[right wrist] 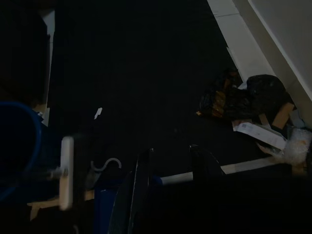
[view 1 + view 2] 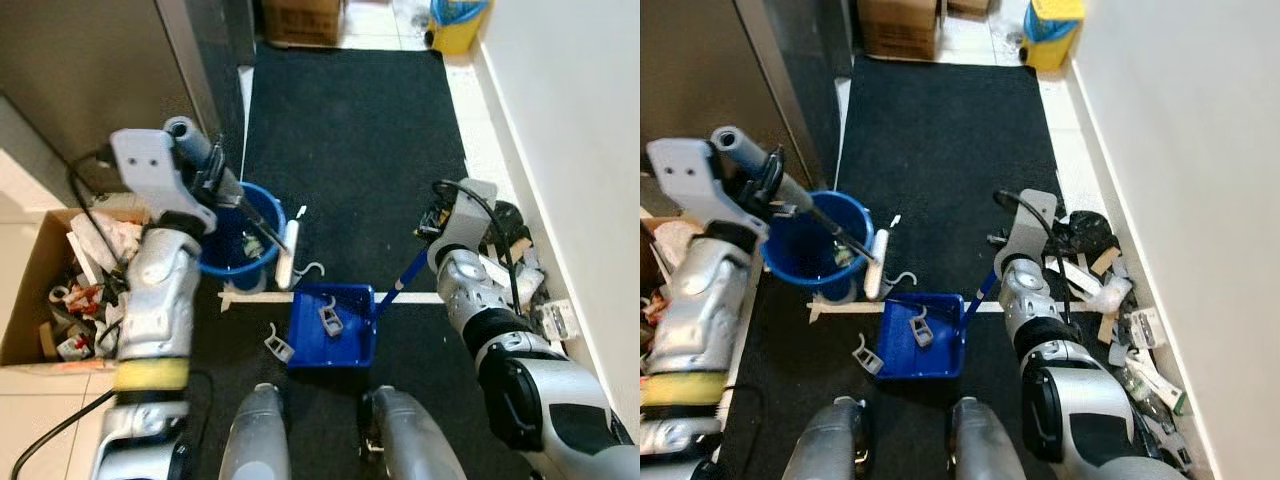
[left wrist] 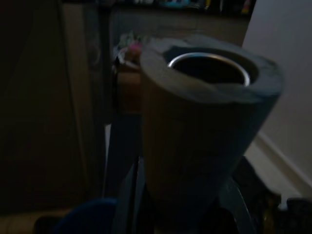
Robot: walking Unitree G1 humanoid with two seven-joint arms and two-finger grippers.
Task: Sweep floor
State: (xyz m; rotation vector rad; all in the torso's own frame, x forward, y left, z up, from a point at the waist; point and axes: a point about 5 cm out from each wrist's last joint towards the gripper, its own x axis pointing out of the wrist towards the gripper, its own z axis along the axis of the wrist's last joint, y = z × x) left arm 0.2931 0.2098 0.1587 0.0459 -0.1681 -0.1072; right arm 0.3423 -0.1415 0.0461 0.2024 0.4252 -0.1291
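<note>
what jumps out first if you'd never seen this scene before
The bright blue dustpan on the black mat just ahead of the robot's feet, with a white hook lying in it, its handle running to the right tool. To its left, the left tool holds a broom handle slanting over a blue bucket. Litter lines the right wall.
</note>
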